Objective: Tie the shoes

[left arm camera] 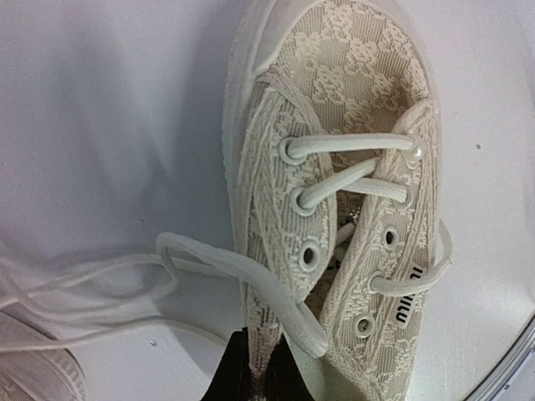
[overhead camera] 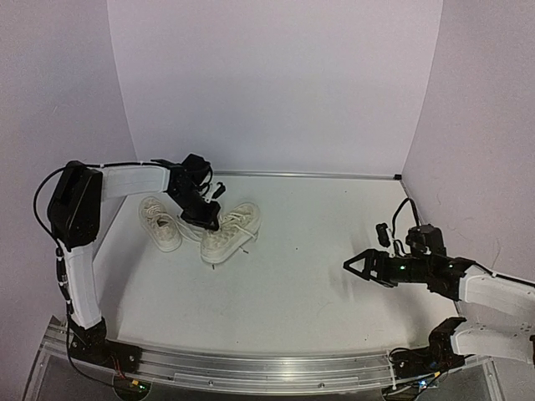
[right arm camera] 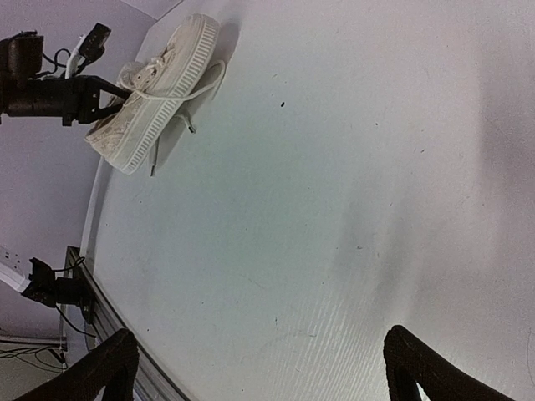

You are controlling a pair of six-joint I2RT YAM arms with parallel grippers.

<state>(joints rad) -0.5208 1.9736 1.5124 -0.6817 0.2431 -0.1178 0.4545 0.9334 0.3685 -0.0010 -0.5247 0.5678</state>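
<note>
- The first shoe lay at about 10 o'clock on the counter, sole down, its length running from 11 to 5 o'clock.
- The left gripper was low between the two shoes. Its jaws were narrow and pinched the eyelet flap of the second shoe.
- The second shoe sat just beside the first, at its 3 o'clock, lying from 1 to 7 o'clock. In the right wrist view it was tipped, with its ribbed sole edge toward that camera.
- Its laces were untied, and part of them trailed on the counter between the two shoes.
- The right gripper was at about 4 o'clock on the counter, well apart from both shoes, with its jaws wide and holding nothing.
</note>
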